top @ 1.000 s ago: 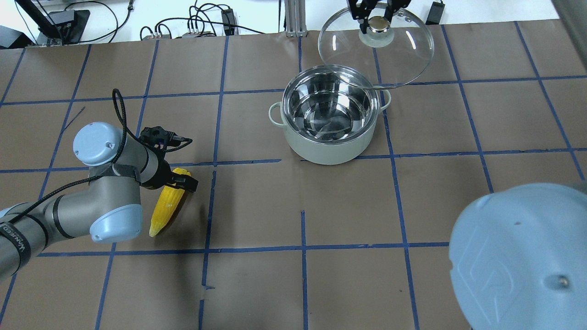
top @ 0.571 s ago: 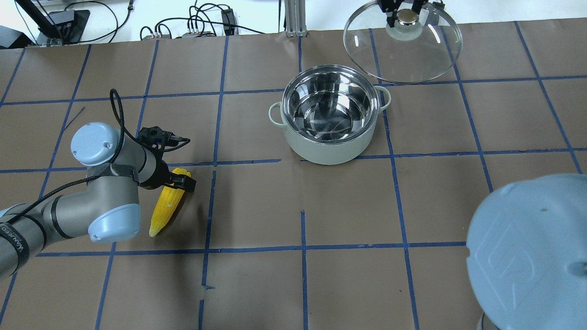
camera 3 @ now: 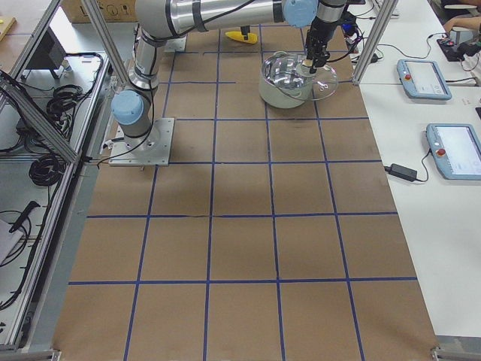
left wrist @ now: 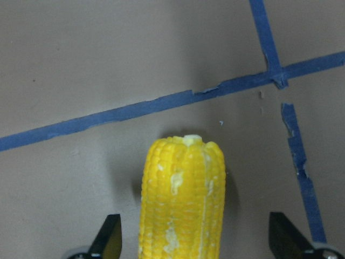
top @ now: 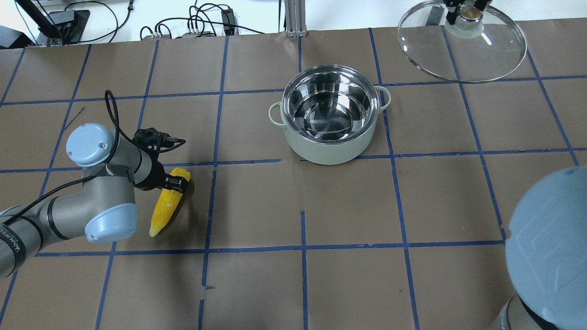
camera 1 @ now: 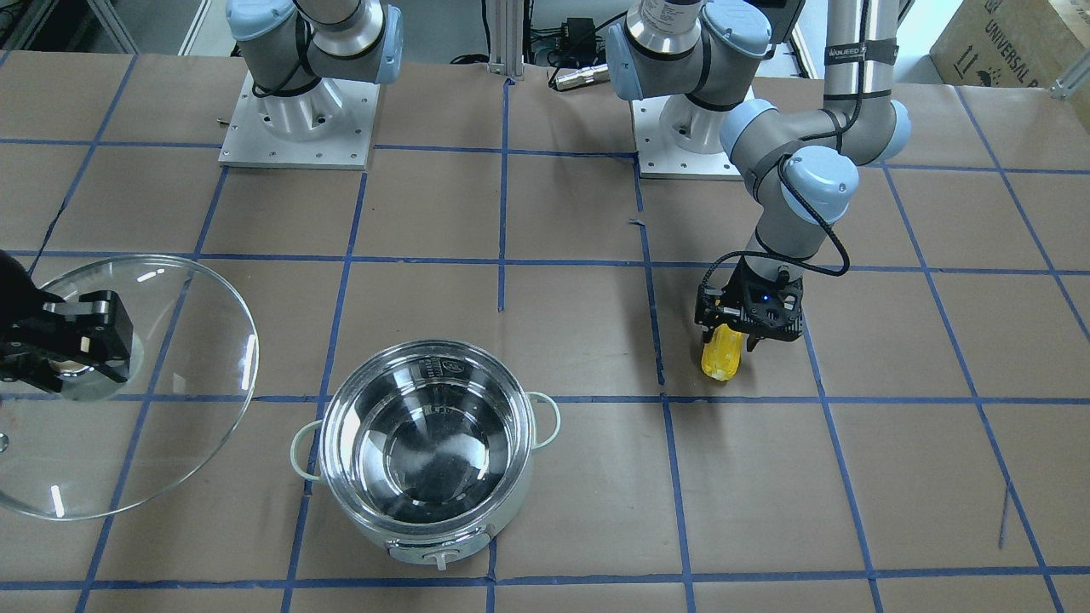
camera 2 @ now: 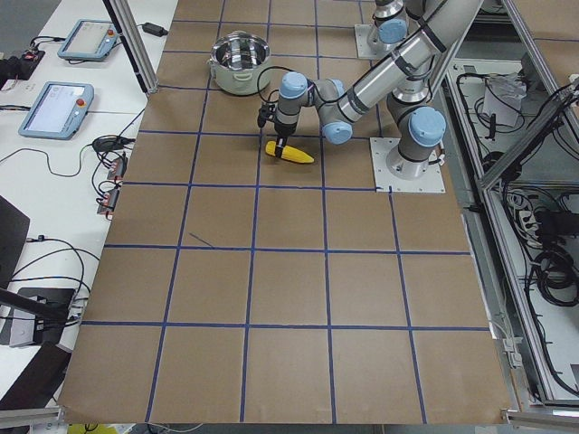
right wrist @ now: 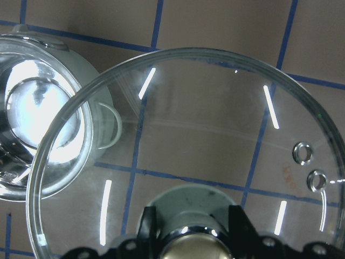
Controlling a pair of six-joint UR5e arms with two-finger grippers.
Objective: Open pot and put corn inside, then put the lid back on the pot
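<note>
The pale-green pot (top: 329,114) stands open on the table, its steel inside empty; it also shows in the front view (camera 1: 430,451). The yellow corn (top: 166,204) lies on the table at the left, and in the left wrist view (left wrist: 183,199). My left gripper (top: 176,183) is open, with one finger (left wrist: 110,240) on each side of the corn's blunt end. My right gripper (top: 465,9) is shut on the knob of the glass lid (top: 463,55) and holds it in the air, far right of the pot. The lid (right wrist: 205,135) fills the right wrist view.
The table is brown paper with a blue tape grid (top: 302,247). Cables and power bricks (top: 202,25) lie beyond the far edge. My right arm's elbow (top: 550,247) fills the near right corner of the overhead view. Both arm bases (camera 1: 298,111) stand at the table's rear.
My right gripper has carried the lid to the right, from above the pot's far rim to well clear of it. My left gripper has shifted slightly left at the corn.
</note>
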